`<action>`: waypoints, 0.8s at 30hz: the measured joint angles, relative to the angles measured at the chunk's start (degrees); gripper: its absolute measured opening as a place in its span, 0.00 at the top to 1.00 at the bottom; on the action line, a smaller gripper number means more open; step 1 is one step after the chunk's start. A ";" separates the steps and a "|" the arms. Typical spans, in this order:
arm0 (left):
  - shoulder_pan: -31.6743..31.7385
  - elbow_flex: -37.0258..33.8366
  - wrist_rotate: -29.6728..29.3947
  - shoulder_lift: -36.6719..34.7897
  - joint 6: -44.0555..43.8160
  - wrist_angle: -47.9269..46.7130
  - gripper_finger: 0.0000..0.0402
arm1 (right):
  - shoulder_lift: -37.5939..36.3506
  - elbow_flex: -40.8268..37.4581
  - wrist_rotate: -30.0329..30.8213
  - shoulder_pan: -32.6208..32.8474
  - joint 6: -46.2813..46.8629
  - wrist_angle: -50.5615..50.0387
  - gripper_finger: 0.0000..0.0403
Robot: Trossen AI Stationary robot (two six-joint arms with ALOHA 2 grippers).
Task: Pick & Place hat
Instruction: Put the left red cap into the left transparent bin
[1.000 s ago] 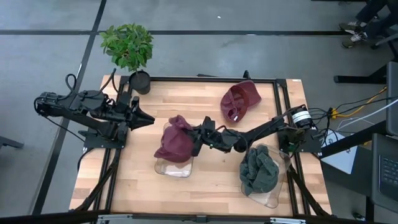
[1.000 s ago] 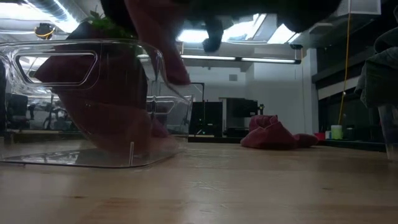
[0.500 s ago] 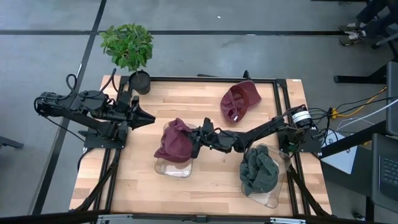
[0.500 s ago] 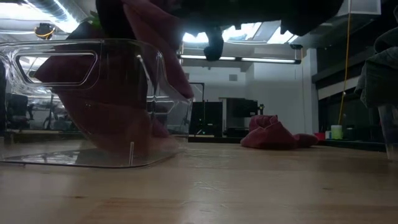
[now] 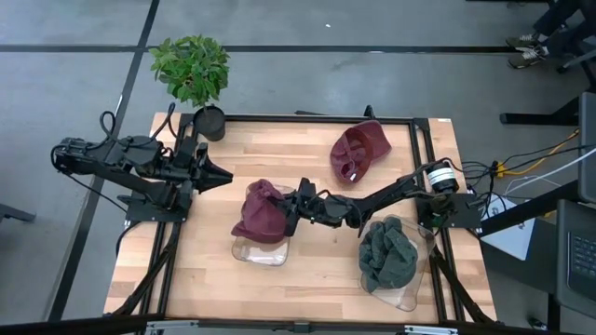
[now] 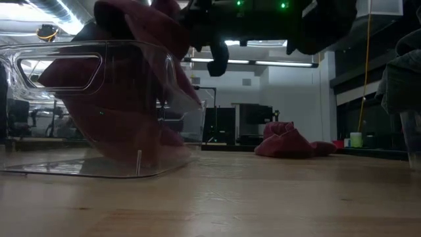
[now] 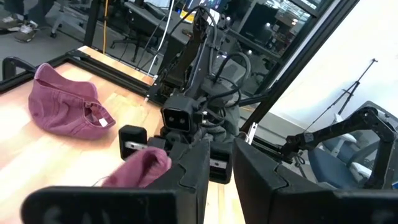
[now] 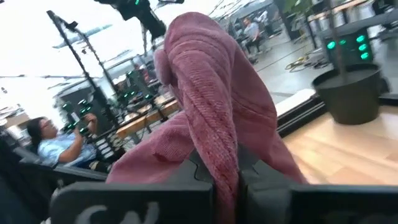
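A maroon hat (image 5: 259,214) hangs at the table's middle with my right gripper (image 5: 287,212) shut on it. Its lower part is inside a clear plastic bin (image 5: 244,251), as the low view shows through the bin's wall (image 6: 39,164). A second maroon hat (image 5: 358,149) lies crown down on the wood at the far right. My left gripper (image 5: 223,177) waits at the table's left edge, pointing level toward the middle. Its fingers are close together with nothing between them. My right gripper pinches a bunched fold of the hat's cloth (image 8: 225,149) between its two fingers. The fingers come about level from the table's right side. The hat hangs below and beyond them, and its lower part (image 6: 125,141) reaches down to the bin's floor.
A second clear bin (image 5: 410,296) at the near right holds dark green hats (image 5: 386,256). A potted plant (image 5: 193,70) stands at the far left corner. A black frame (image 5: 307,118) runs round the table. Bare wood lies along the near edge between the two bins.
My right gripper has sunk a little, still shut on the maroon hat. The hat has gone deeper into the clear bin.
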 joint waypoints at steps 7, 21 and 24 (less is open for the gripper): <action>0.00 0.00 0.07 0.00 -0.02 -0.14 0.84 | 0.20 1.18 2.33 0.04 -0.43 3.10 0.98; 0.00 0.00 0.22 0.00 0.04 -1.22 0.84 | 2.12 3.72 9.57 3.67 0.94 -1.71 0.98; 0.00 0.00 0.22 0.00 0.04 -1.23 0.84 | 2.14 3.50 12.66 5.13 0.95 -2.30 0.98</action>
